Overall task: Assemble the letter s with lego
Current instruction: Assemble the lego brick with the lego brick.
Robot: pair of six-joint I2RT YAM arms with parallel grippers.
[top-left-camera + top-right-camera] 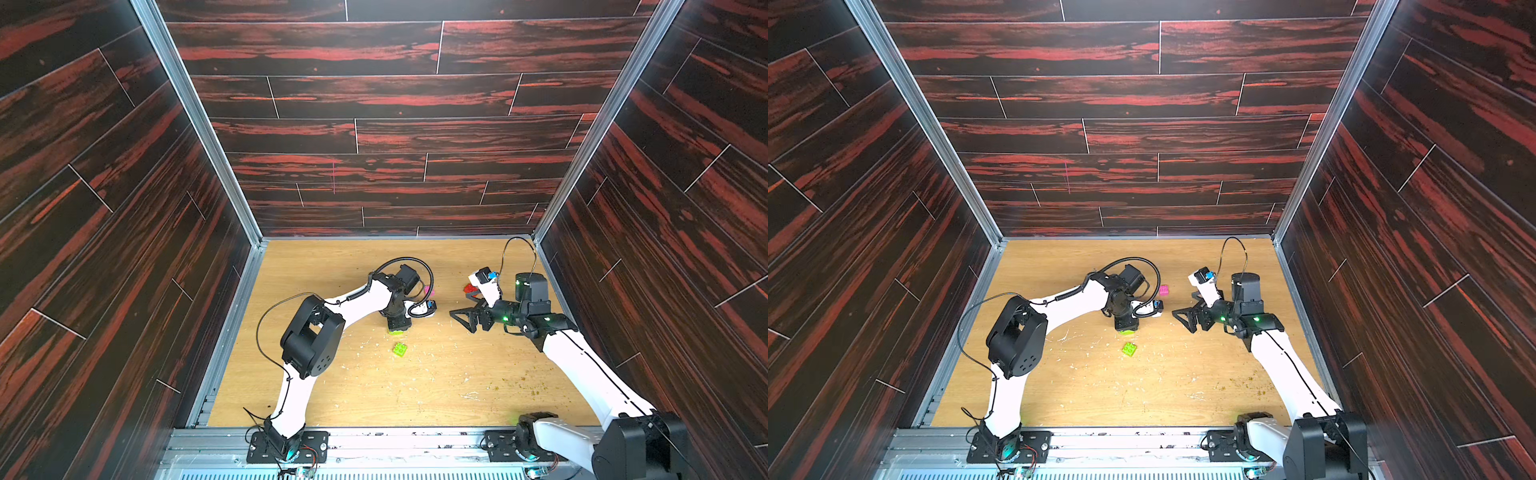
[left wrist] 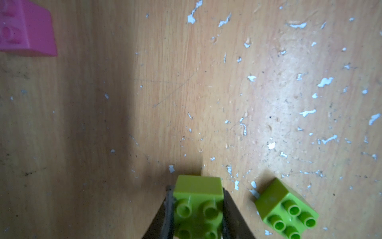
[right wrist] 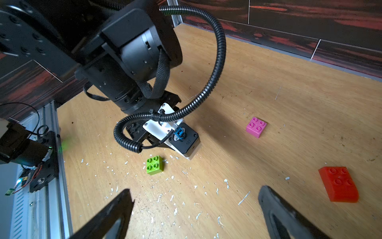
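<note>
— What's nearest us?

— A loose lime brick (image 1: 400, 349) near the middle of the desk (image 1: 415, 395), studs up. Just behind it the left hand (image 2: 198, 209) is clamped on a second lime brick (image 2: 198, 186), studs up too. Whether that one rests on the desk, I can't tell.

— Which arm suits the loose one?

— The left, I'd say. It lies just beside that hand, on our side, and is turned askew to the gripped brick. Both look square, so there's no long side to match, only corners. The right hand (image 3: 195, 192) hangs wide open and empty, well apart.

— Farther back?

— The pink brick (image 1: 1164, 290) is beyond the left hand and the red brick (image 3: 339, 184) is near the right. All are separate, so there's no letter s yet.
</note>
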